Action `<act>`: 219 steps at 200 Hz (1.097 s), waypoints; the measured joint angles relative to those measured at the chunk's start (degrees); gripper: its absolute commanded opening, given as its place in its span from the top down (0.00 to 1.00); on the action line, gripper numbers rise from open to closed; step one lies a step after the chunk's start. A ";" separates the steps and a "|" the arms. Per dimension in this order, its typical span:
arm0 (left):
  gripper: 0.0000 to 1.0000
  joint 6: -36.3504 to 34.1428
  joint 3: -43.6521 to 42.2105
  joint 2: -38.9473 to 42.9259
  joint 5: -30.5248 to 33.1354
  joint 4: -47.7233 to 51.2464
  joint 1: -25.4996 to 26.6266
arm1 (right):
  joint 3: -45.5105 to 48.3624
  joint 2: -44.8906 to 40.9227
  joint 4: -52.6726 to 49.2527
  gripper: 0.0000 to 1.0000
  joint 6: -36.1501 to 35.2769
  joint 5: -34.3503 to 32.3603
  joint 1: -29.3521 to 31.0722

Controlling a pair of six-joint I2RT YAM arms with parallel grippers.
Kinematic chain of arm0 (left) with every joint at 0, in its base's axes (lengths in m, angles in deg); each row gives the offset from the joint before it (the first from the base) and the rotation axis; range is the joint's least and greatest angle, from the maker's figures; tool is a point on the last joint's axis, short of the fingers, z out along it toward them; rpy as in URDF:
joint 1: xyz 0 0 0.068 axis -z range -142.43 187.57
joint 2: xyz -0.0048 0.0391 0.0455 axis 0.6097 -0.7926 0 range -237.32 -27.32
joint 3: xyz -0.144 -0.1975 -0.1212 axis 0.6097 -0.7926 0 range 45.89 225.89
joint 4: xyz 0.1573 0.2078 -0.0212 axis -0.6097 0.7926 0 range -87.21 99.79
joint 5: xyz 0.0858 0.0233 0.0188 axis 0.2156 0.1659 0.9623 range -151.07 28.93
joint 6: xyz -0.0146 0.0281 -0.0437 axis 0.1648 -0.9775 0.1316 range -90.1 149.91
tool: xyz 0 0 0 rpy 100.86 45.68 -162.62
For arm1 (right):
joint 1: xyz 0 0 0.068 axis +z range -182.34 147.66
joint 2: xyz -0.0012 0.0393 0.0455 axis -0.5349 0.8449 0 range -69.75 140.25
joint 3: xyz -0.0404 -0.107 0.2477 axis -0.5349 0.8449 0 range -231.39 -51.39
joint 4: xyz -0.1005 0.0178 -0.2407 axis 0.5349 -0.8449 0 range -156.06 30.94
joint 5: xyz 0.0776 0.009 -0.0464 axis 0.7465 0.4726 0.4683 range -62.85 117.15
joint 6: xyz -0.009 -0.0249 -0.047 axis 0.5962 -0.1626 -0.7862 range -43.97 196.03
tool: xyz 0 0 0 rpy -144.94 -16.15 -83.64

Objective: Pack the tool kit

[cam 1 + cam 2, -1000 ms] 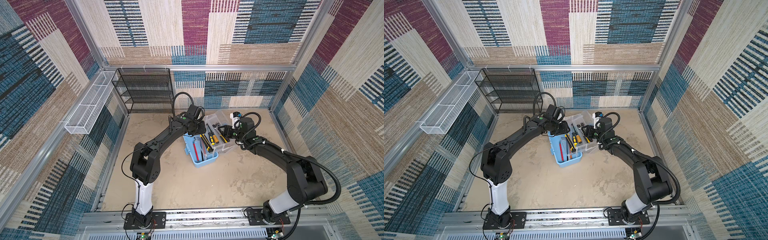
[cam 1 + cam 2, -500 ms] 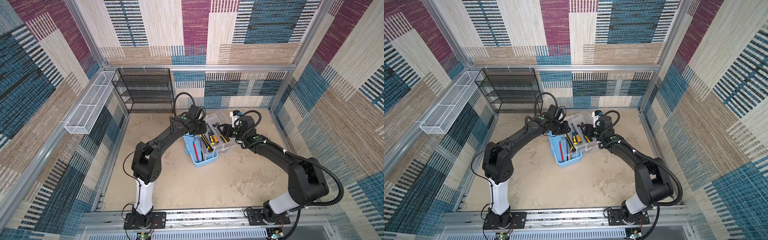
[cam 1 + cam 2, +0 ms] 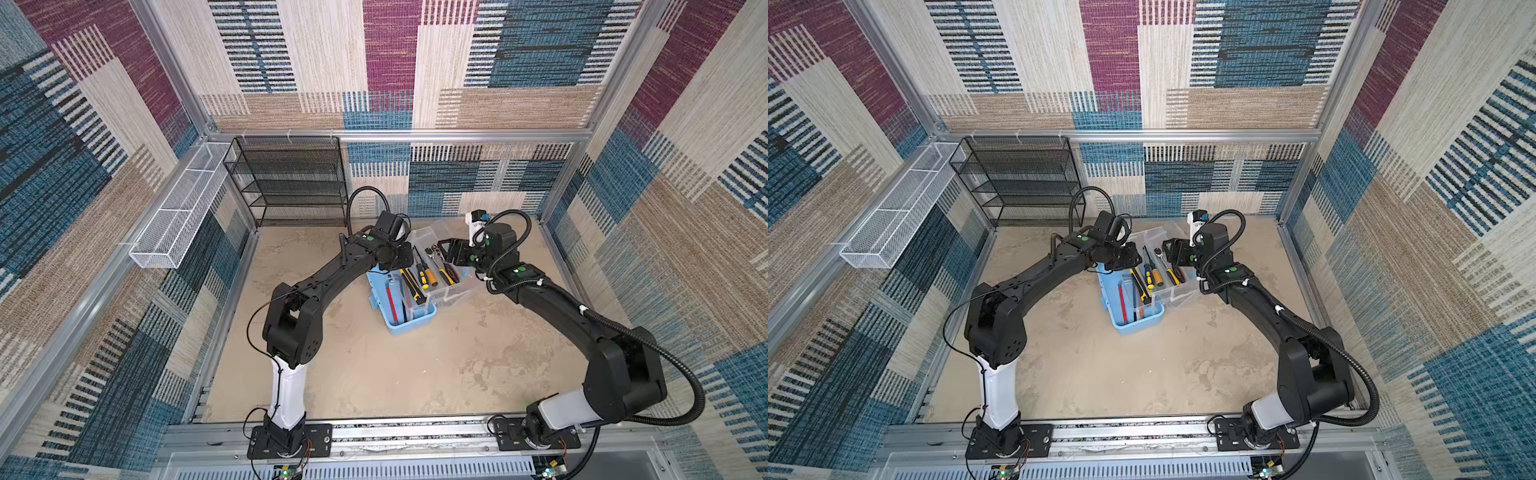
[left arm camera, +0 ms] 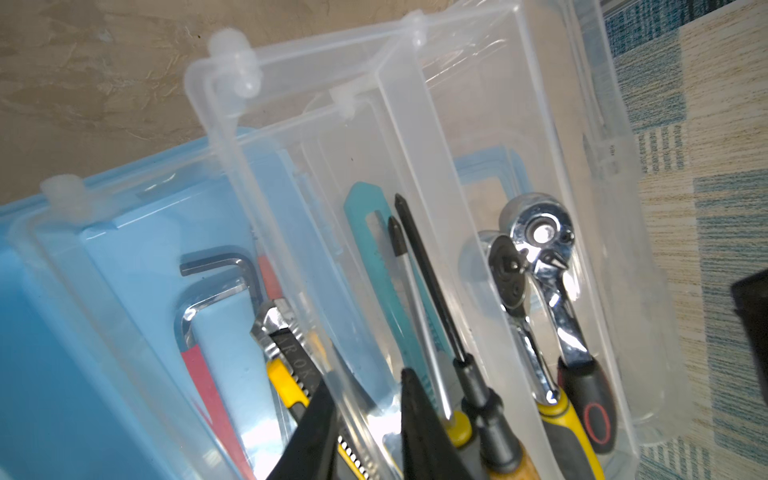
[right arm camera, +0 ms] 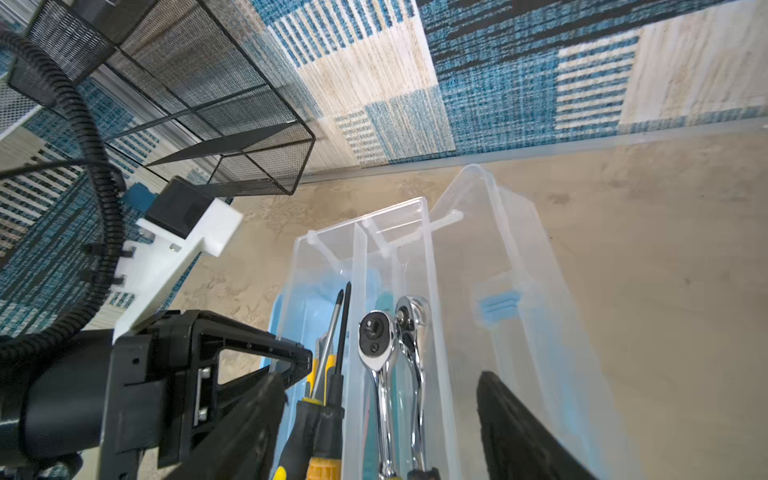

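In both top views a mottled tan tabletop [image 3: 374,374] lies inside aluminium-framed walls [image 3: 390,62] of patchwork weave. The tool kit [image 3: 415,322] sits back of centre, its long axis running front to back and leaning slightly left. Its screwdrivers [image 4: 428,278] point at the back wall. The left gripper [image 4: 365,399] straddles the clear tray [image 4: 478,124] wall, and I cannot tell whether it pinches it. The right gripper [image 5: 382,377] gapes, released.

My light-blue tool box [image 3: 409,323] lies open on the sandy floor [image 3: 374,374], its clear lid [image 5: 519,249] swung aside. A clear divided tray [image 4: 415,124] rests on top, holding two chrome ratchets [image 4: 536,249] and two screwdrivers [image 4: 419,270]; a teal knife [image 4: 365,212] and hex keys [image 4: 216,270] lie underneath
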 measured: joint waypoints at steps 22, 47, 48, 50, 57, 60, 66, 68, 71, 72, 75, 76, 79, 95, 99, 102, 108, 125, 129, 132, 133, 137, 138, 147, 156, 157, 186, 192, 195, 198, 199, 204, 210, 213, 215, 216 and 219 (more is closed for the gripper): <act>0.72 0.00 -0.17 0.04 -0.26 -0.15 -0.07 | -0.31 -1.09 -1.44 0.17 -1.68 -2.56 -0.39; 0.72 0.00 -0.50 0.22 -0.48 -0.31 -0.13 | 0.59 -1.92 -1.86 0.15 -2.27 -2.75 -3.76; 0.72 0.00 -0.50 0.24 -0.48 -0.31 -0.13 | 0.68 -1.97 -1.86 0.14 -2.25 -2.75 -3.93; 0.72 0.00 -0.52 0.24 -0.48 -0.33 -0.13 | 0.94 -2.10 -1.86 0.14 -2.25 -2.73 -4.44; 0.72 0.00 -0.61 0.31 -0.52 -0.33 -0.17 | 1.90 -2.54 -1.75 0.12 -2.21 -2.49 -6.14; 0.72 0.00 -0.68 0.35 -0.55 -0.35 -0.17 | 2.27 -2.71 -1.70 0.11 -2.23 -2.14 -6.71; 0.72 0.00 -0.79 0.39 -0.57 -0.39 -0.20 | 3.10 -3.06 -1.55 0.10 -2.23 -1.33 -8.04; 0.72 0.00 -0.83 0.42 -0.57 -0.37 -0.22 | 3.30 -3.13 -1.53 0.09 -2.23 -1.25 -8.33; 0.72 0.00 -0.85 0.44 -0.57 -0.37 -0.24 | 3.76 -3.32 -1.36 0.08 -2.23 -0.92 -8.96; 0.72 0.00 -0.87 0.46 -0.59 -0.37 -0.24 | 3.82 -3.34 -1.31 0.08 -2.23 -0.83 -9.07; 0.73 0.00 -0.90 0.46 -0.57 -0.37 -0.24 | 4.22 -3.50 -1.22 0.07 -2.23 -0.42 -9.64; 0.73 0.00 -0.90 0.46 -0.57 -0.37 -0.24 | 4.31 -3.52 -1.18 0.06 -2.23 -0.31 -9.75; 0.73 0.00 -0.92 0.46 -0.59 -0.37 -0.26 | 4.68 -3.63 -1.01 0.06 -2.29 0.26 -10.21; 0.73 0.02 -1.11 0.50 -0.66 -0.63 -0.33 | 6.19 -3.82 0.20 0.05 -2.91 2.99 -12.41; 0.73 0.02 -1.16 0.50 -0.70 -0.66 -0.35 | 6.58 -3.82 0.50 0.04 -2.86 3.85 -13.03; 0.72 0.02 -1.18 0.52 -0.72 -0.68 -0.35 | 6.82 -3.80 0.61 0.04 -2.86 4.39 -13.49; 0.73 0.02 -1.22 0.55 -0.72 -0.70 -0.35 | 7.34 -3.65 0.98 0.04 -2.86 5.40 -14.45; 0.73 0.15 -1.22 0.57 -0.74 -0.70 -0.35 | 9.14 -2.64 3.08 0.04 -2.19 8.79 -16.87; 0.72 0.15 -1.22 0.57 -0.74 -0.70 -0.35 | 9.68 -2.40 3.56 0.04 -1.77 9.62 -17.33; 0.73 0.15 -1.22 0.59 -0.74 -0.70 -0.37 | 10.10 -2.27 3.89 0.04 -1.60 10.25 -17.59; 0.73 0.15 -1.22 0.59 -0.74 -0.70 -0.37 | 10.29 -2.21 4.11 0.04 -1.46 10.49 -17.70; 0.73 0.15 -1.27 0.66 -0.74 -0.70 -0.37 | 10.91 -2.03 4.59 0.04 -1.14 11.43 -17.97; 0.73 0.15 -1.27 0.66 -0.74 -0.70 -0.37 | 10.99 -2.01 4.66 0.04 -1.07 11.61 -18.01; 0.73 0.15 -1.42 0.81 -0.70 -0.57 -0.39 | 12.15 -1.64 5.60 0.05 -0.22 13.46 -18.36; 0.73 0.15 -1.55 1.01 -0.55 -0.46 -0.46 | 13.11 -1.25 6.97 0.06 0.63 15.47 -18.60; 0.73 0.15 -1.57 1.03 -0.55 -0.44 -0.46 | 13.18 -1.22 7.08 0.06 0.72 15.63 -18.60; 0.73 0.15 -1.90 1.42 -0.26 -0.13 -0.66 | 15.76 -0.07 12.24 0.11 4.15 21.16 -18.78; 0.73 0.15 -1.90 1.42 -0.28 -0.11 -0.70 | 16.35 0.20 13.20 0.12 4.81 22.12 -18.78; 0.73 0.15 -1.90 1.42 -0.28 -0.09 -0.70 | 16.61 0.28 13.64 0.12 5.07 22.47 -18.78; 0.73 0.15 -1.90 1.42 -0.26 -0.07 -0.72 | 16.96 0.37 14.14 0.12 5.60 22.88 -18.82; 0.73 0.15 -1.90 1.42 -0.26 -0.07 -0.72 | 17.03 0.39 14.23 0.12 5.70 22.95 -18.84; 0.73 0.15 -1.90 1.42 -0.26 0.00 -0.74 | 17.46 0.50 15.02 0.13 6.43 23.43 -18.91; 0.73 0.15 -1.90 1.42 -0.28 0.11 -0.74 | 17.94 0.59 16.02 0.14 7.08 23.98 -18.95; 0.73 0.15 -1.90 1.42 -0.26 0.11 -0.74 | 18.18 0.61 16.61 0.14 7.48 24.39 -18.97; 0.73 0.15 -1.90 1.42 -0.26 0.13 -0.74 | 18.29 0.63 16.94 0.15 7.65 24.61 -18.97; 0.73 0.15 -1.90 1.42 -0.24 0.13 -0.74 | 18.34 0.63 17.05 0.15 7.72 24.70 -18.97; 0.73 0.15 -1.90 1.42 -0.20 0.17 -0.74 | 18.49 0.63 17.49 0.15 7.98 25.05 -18.97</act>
